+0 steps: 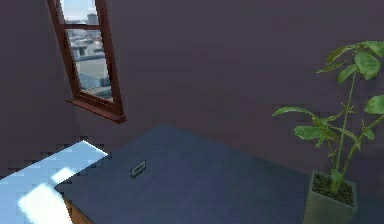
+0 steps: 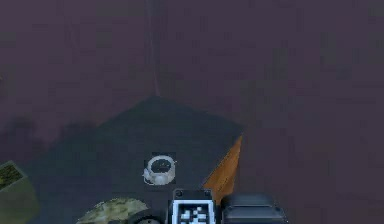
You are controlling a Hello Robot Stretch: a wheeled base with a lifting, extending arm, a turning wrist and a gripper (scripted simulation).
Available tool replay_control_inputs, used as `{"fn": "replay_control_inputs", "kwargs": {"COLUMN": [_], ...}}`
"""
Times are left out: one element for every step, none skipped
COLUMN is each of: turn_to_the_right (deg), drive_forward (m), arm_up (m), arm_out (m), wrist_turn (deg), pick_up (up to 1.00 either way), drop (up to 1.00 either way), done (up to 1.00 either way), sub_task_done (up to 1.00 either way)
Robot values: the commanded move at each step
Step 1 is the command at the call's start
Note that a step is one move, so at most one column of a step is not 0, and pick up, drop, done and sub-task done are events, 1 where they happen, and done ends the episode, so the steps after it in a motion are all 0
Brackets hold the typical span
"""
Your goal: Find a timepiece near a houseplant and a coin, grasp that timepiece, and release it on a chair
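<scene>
A small pale ring-shaped thing with a dark centre (image 2: 160,170), shaped like a wristwatch, lies on the dark blue tabletop (image 2: 110,150) in the arm side view. At that view's bottom edge stands the arm's white marked square (image 2: 195,212). Right of it is the gripper's dark body (image 2: 152,218), below and to the right of the pale ring. I cannot tell whether the gripper holds anything. In the forward view a leafy houseplant (image 1: 345,110) in a grey-green pot (image 1: 330,205) stands on the tabletop (image 1: 220,175) at the right. A small flat dark thing (image 1: 138,168) lies near the table's left side.
A mottled green-brown rounded thing (image 2: 112,211) lies at the arm side view's bottom, left of the gripper. A pot's corner (image 2: 10,180) shows at its left edge. The table's orange side edge (image 2: 226,170) runs along a dark purple wall. A wood-framed window (image 1: 88,55) is at the forward view's upper left.
</scene>
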Motion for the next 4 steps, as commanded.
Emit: {"fn": "replay_control_inputs", "kwargs": {"turn_to_the_right": [0.0,0.0,0.0,0.0], "drive_forward": [0.00,0.00,0.00,0.00], "arm_up": [0.00,0.00,0.00,0.00], "arm_out": [0.30,0.00,0.00,0.00], "wrist_turn": [0.0,45.0,45.0,45.0], "pick_up": [0.00,0.00,0.00,0.00], "drop": [0.00,0.00,0.00,0.00], "done": [0.00,0.00,0.00,0.00], "sub_task_done": [0.00,0.00,0.00,0.00]}}
